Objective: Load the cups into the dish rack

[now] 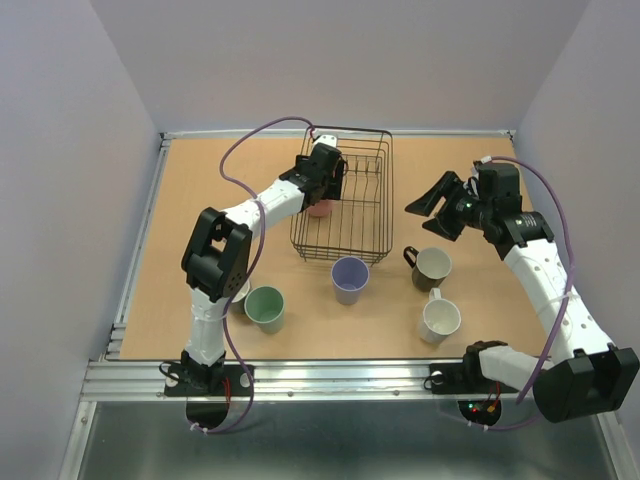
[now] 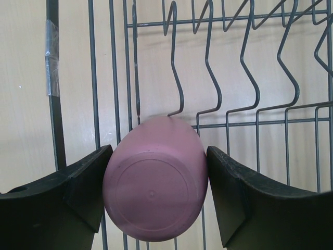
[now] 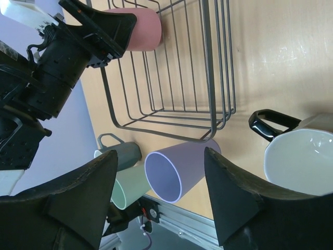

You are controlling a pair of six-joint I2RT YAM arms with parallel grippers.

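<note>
The black wire dish rack (image 1: 372,215) stands at the middle back of the table. My left gripper (image 1: 322,190) reaches into its left side and is shut on the pink cup (image 2: 156,182), whose base faces the wrist camera above the rack wires (image 2: 250,122). My right gripper (image 1: 422,222) hangs open in the air right of the rack, nothing between its fingers. On the table in front of the rack stand a lavender cup (image 1: 350,278), a pale green cup (image 1: 265,307), a dark brown mug (image 1: 432,267) and a white mug (image 1: 440,317). A grey-blue mug (image 3: 122,153) is partly hidden behind the left arm.
In the right wrist view the lavender cup (image 3: 179,169) and pale green cup (image 3: 127,187) lie far below the open gripper (image 3: 161,153); the dark brown mug's black handle (image 3: 265,125) points toward the rack. A metal rail (image 1: 330,375) edges the table's front.
</note>
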